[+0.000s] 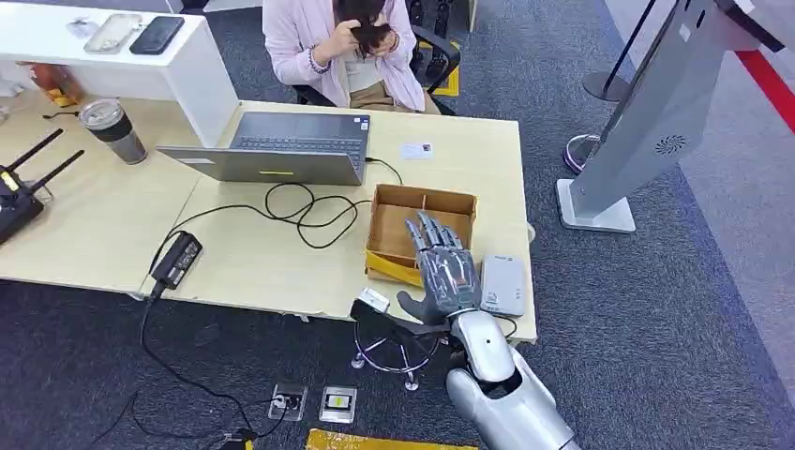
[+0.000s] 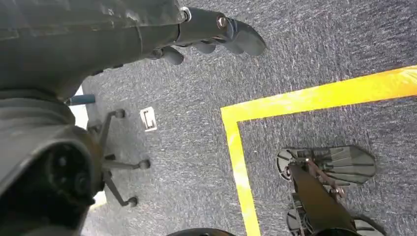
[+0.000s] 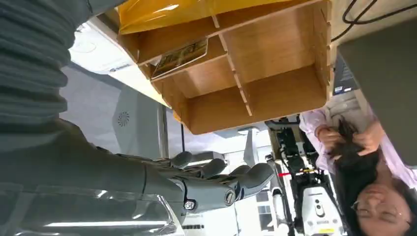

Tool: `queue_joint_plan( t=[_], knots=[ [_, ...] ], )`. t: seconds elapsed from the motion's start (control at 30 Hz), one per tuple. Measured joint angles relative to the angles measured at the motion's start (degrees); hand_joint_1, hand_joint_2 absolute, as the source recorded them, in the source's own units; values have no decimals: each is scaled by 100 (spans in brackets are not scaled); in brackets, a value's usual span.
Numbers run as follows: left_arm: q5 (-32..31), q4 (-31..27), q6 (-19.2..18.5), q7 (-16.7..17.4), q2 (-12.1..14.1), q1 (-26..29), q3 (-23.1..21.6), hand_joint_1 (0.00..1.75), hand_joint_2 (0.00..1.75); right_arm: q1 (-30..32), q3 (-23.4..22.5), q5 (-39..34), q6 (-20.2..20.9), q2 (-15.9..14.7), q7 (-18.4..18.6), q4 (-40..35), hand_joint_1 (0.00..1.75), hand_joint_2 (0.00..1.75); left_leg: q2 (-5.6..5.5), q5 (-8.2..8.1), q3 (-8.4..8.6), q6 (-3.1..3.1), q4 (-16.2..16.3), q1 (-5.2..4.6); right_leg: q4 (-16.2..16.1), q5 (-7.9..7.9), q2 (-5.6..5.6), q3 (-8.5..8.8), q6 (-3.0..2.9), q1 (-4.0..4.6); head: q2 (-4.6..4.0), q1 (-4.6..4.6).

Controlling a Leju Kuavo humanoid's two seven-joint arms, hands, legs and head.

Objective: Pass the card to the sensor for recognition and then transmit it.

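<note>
A partitioned wooden box [image 1: 422, 202] stands on the desk near its front right corner. The right wrist view shows a printed card [image 3: 179, 57] lying in one compartment of this box [image 3: 255, 103]. A grey-white sensor pad [image 1: 502, 284] lies just right of the box. My right hand [image 1: 441, 267] hovers over the box's near edge with fingers spread and nothing in them; in the right wrist view the hand [image 3: 211, 182] is apart from the card. My left hand [image 2: 216, 34] hangs over the carpet and holds nothing. A second small card [image 1: 416, 150] lies further back on the desk.
A person [image 1: 342, 47] sits at the far side behind an open laptop [image 1: 281, 150]. Black cables [image 1: 300, 211] and a power adapter [image 1: 176, 260] lie left of the box. A grey kiosk [image 1: 647, 122] stands to the right. A stool base [image 1: 398, 352] is under the desk edge.
</note>
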Motion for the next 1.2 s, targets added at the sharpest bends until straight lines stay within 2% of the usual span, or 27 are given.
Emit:
queue_joint_plan(
  t=[0.17, 0.73, 1.2],
  knots=[
    [-9, 0, -15, 2, 0, -2, -48, 0, 0, -114, 0, 4, 0, 96, 2, 313, 0, 175, 0, 0, 1, 0, 0, 0, 0, 0, 0, 0, 0, 0, 0, 0],
    [-17, 0, -20, 0, 7, -1, -164, 0, 0, -487, -20, 321, -236, 111, -52, 1087, 0, 175, 0, 1, 2, -1, 0, 0, 0, 0, 1, 0, 0, 0, 0, 0],
    [-44, 0, -33, -22, 7, -1, -219, 0, 0, -700, -212, 175, -345, 83, -131, 1609, 0, 175, 0, 1, 2, -1, 1, 0, 0, 0, 1, -1, 0, 0, 0, 0]
  ],
)
